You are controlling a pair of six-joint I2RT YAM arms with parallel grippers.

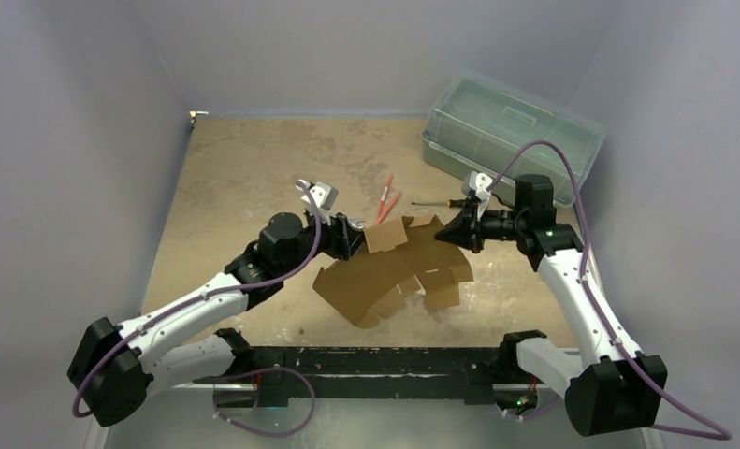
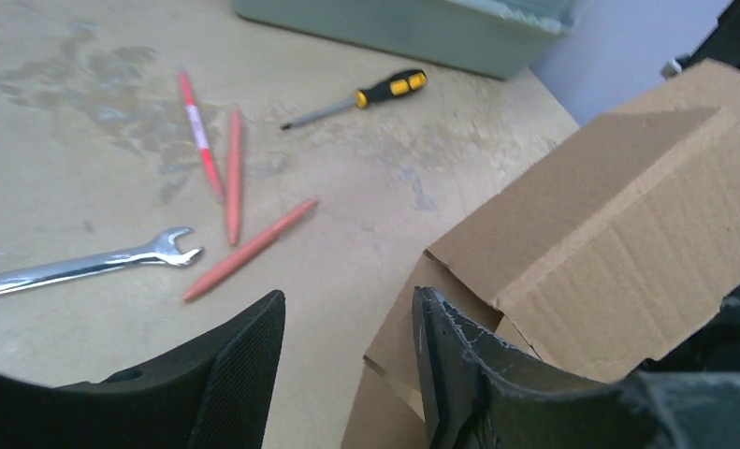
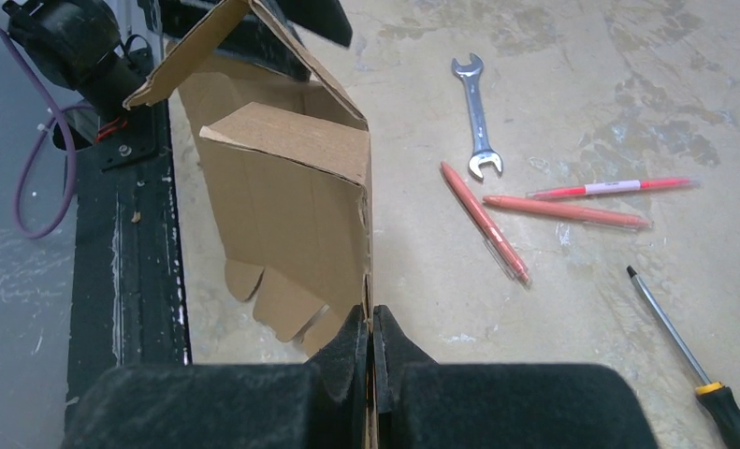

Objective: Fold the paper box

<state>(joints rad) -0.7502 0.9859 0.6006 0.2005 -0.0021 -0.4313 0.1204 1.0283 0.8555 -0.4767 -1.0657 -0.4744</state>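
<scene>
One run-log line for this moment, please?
paper box: partly folded | right gripper: jaws shut on its edge | left gripper: jaws apart

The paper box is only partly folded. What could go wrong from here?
1. The right gripper pinches only a thin edge of the box; a pull may tear it or let it slip.
2. The left gripper is open with table and a box edge showing in its gap. The box flap lies outside one finger, so closing may miss it and push the box.
3. The pens and a wrench lie close by; a sliding box might sweep them.
</scene>
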